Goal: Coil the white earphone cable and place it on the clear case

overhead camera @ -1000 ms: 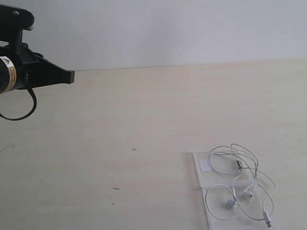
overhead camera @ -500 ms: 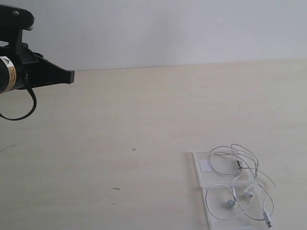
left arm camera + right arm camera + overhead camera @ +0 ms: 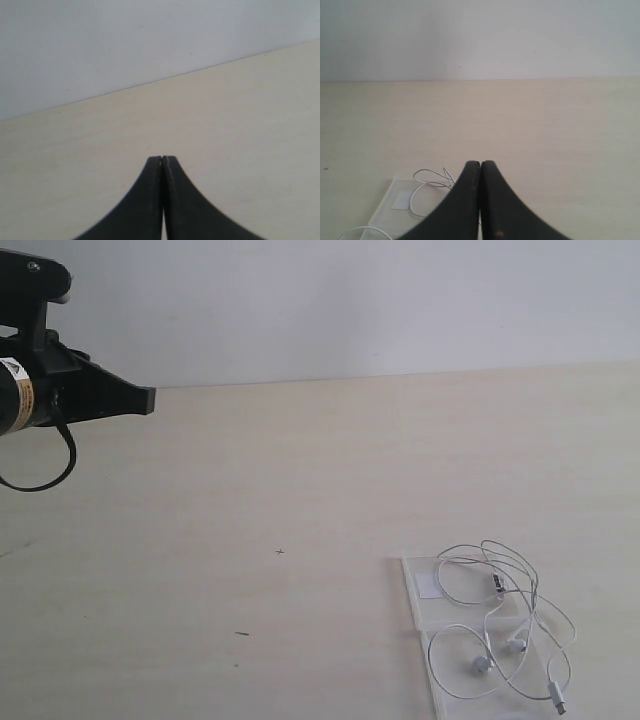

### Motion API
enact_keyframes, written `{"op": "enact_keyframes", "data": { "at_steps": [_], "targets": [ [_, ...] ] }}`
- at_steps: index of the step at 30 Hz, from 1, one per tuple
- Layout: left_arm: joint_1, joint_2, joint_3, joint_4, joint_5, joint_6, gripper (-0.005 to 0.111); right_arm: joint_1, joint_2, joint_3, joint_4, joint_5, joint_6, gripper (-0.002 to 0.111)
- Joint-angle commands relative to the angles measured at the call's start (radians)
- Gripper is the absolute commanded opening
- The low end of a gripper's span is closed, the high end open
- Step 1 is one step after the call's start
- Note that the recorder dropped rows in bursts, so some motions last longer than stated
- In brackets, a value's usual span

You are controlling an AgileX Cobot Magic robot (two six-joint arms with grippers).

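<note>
The white earphone cable (image 3: 500,625) lies in loose loops on the clear case (image 3: 418,608) at the lower right of the exterior view, with both earbuds, the inline remote and the plug end showing. My left gripper (image 3: 148,398) hangs shut high at the far left, far from the case; its jaws (image 3: 163,159) meet with nothing between them. The right gripper does not show in the exterior view. In the right wrist view it (image 3: 480,163) is shut and empty, with the cable (image 3: 427,182) and case (image 3: 385,212) partly hidden behind it.
A pale wooden table (image 3: 300,490) runs back to a white wall (image 3: 350,300). A thick black cable loop (image 3: 45,475) dangles under the left arm. Small dark specks (image 3: 241,633) mark the tabletop.
</note>
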Motion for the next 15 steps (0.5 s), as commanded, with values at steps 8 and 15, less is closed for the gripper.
{"op": "enact_keyframes", "data": {
  "at_steps": [8, 15],
  "targets": [
    [0.002, 0.0, 0.0, 0.001, 0.007, -0.009, 0.0, -0.007, -0.007, 0.004, 0.001, -0.003, 0.0, 0.0],
    [0.0, -0.198, 0.005, -0.041, -0.038, -0.013, 0.0, -0.007, -0.007, 0.004, 0.001, -0.003, 0.0, 0.0]
  ]
}}
